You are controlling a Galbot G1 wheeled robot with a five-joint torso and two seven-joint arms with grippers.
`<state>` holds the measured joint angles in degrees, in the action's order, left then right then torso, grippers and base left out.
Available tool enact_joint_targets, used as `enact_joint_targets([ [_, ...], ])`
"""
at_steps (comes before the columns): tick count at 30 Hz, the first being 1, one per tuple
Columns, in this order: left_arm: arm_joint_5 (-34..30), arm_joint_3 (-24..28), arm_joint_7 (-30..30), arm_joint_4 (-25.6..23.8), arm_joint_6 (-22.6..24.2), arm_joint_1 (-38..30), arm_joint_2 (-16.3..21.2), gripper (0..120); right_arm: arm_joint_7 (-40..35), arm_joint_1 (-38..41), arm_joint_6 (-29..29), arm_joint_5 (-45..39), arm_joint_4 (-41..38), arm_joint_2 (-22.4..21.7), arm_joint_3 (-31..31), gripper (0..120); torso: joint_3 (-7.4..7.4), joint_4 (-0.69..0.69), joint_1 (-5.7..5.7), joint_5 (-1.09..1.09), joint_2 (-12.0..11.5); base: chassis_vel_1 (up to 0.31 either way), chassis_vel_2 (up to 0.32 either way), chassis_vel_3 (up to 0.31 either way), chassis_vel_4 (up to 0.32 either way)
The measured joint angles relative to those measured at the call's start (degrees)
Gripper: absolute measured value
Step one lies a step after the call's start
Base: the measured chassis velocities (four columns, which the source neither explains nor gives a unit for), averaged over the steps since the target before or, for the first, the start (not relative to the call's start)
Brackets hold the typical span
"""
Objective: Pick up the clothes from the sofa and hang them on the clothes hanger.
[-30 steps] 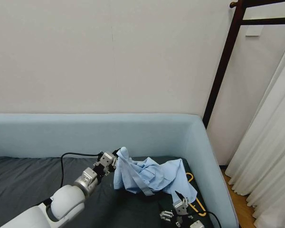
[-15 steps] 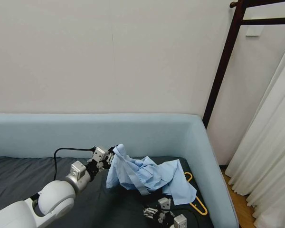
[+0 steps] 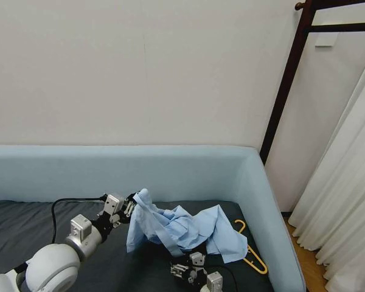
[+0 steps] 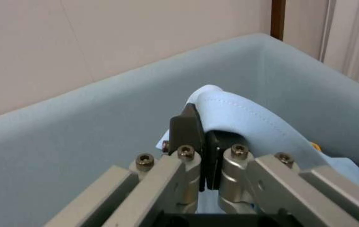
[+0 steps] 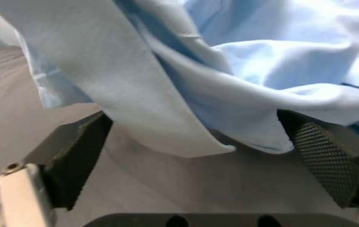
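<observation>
1. Grip decided this step: the left pincer was clamped shut on a raised fold of the crumpled light-blue cotton shirt. Most of the cloth trailed away from it onto the dark grey seat of the pale-blue upholstered sofa.
2. Lifting well would, I judged, mean raising that fold straight up and slowly, so that the trailing cloth peeled off the seat without slipping out of the thin pinch.
3. The right pincer sat low over the seat, just under the shirt's hanging edge, with its jaws spread wide and nothing gripped. A second hold on the loose cloth looked wise before any carry.
4. An orange plastic hanger lay beyond the right pincer at the shirt's edge, seemingly partly under it, and could snag. The dark wooden clothes stand stood well apart from both pincers, high and off to the right.
5. The head view gave the layout that neither wrist view gave: shirt, hanger, stand and both arms together.
6. The left wrist view made plain what the head view left small: the black fingers met on the folded hem with little cloth inside them.
7. The right wrist view showed the textured pads far apart and the cloth draped just ahead of the gap. Whether any lay inside it I could not tell.
</observation>
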<state>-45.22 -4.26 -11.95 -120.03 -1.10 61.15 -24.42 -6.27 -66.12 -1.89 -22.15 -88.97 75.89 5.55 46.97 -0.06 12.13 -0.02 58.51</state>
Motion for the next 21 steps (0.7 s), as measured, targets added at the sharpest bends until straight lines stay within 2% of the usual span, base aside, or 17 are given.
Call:
enact_joint_targets([
  [4, -0.1, -0.2, -0.3, -0.1, 0.1, 0.0, -0.1, 0, -0.5, 0.1, -0.2, -0.4, 0.5, 0.7, 0.4, 84, 0.00, 0.00, 0.00, 0.00, 0.0, 0.000, 0.000, 0.000, 0.000],
  [6, -0.3, -0.2, -0.4, -0.1, 0.1, -0.2, -0.2, 0, -0.9, 0.2, -0.3, -0.6, 0.8, 0.8, 0.4, 74, 0.00, 0.00, 0.00, 0.00, 0.0, 0.000, 0.000, 0.000, 0.000],
  [7, -0.3, -0.2, -0.4, -0.1, 0.1, -0.2, -0.2, 0, -0.9, 0.2, -0.3, -0.6, 0.8, 0.8, 0.4, 74, 0.00, 0.00, 0.00, 0.00, 0.0, 0.000, 0.000, 0.000, 0.000],
  [11, -0.3, -0.2, -0.5, 0.0, 0.1, -0.3, -0.7, 0, -1.3, 0.3, -0.5, -1.3, 0.8, 0.2, 0.4, 53, 0.00, -0.01, 0.00, 0.00, 0.0, 0.000, 0.000, 0.000, 0.000],
  [12, -0.3, -0.2, -0.5, 0.0, 0.1, -0.3, -0.7, 0, -1.3, 0.3, -0.5, -1.3, 0.8, 0.2, 0.4, 53, 0.00, -0.01, 0.00, 0.00, 0.0, 0.000, 0.000, 0.000, 0.000],
  [17, 0.1, -0.4, -0.4, -0.4, 0.0, 0.2, -0.8, 0, -2.0, 0.9, -0.6, -2.7, 0.7, -0.2, 0.1, 33, 0.00, 0.00, 0.00, 0.01, 0.0, 0.000, 0.000, 0.000, 0.000],
  [18, 0.1, -0.4, -0.4, -0.4, 0.0, 0.2, -0.8, 0, -2.0, 0.9, -0.6, -2.7, 0.7, -0.2, 0.1, 33, 0.00, 0.00, 0.00, 0.01, 0.0, 0.000, 0.000, 0.000, 0.000],
  [20, 0.1, -0.4, -0.4, -0.5, -0.1, 0.2, -1.0, 0, -2.4, 1.3, -0.6, -3.7, 0.3, -0.3, -0.4, 22, 0.00, 0.00, 0.00, 0.01, 0.0, 0.000, 0.000, 0.000, 0.000],
  [21, 0.1, -0.4, -0.4, -0.5, -0.1, 0.2, -1.0, 0, -2.4, 1.3, -0.6, -3.7, 0.3, -0.3, -0.4, 22, 0.00, 0.00, 0.00, 0.01, 0.0, 0.000, 0.000, 0.000, 0.000],
])
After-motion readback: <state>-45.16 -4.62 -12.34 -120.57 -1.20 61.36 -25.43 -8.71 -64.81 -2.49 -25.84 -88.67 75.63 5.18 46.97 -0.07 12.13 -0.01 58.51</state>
